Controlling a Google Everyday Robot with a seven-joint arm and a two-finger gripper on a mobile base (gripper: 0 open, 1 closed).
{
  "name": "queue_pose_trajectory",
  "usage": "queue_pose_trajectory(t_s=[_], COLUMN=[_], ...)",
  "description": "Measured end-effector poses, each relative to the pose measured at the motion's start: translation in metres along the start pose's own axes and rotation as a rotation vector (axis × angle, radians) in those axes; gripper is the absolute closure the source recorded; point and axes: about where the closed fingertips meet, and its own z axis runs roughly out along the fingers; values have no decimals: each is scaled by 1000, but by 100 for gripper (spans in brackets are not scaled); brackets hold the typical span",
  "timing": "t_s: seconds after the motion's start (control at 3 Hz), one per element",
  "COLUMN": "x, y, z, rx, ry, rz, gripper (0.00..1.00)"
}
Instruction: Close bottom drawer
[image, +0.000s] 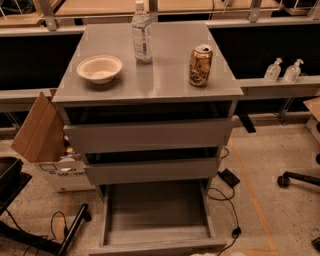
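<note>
was an office-style lab: long desks (280, 86), chair casters (284, 180), sanitizer bottles (273, 70), floor cables (220, 195). gripper was out of view.

Room lay open above the pulled-out bottom drawer (157, 212); cables (234, 231) trailed on the floor right of it; claw out of view.
</note>
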Motion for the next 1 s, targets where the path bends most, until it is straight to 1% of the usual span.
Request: queue_pose_trajectory(t_s=[0.33,0.67,1.0], x=[-18,-24,-38], y=[-34,-41,-61], z=[4,8,29], rx=[3,0,-12], ry=[-8,-14,-22], rz=[-65,-75,-89], gripper=[100,100,100])
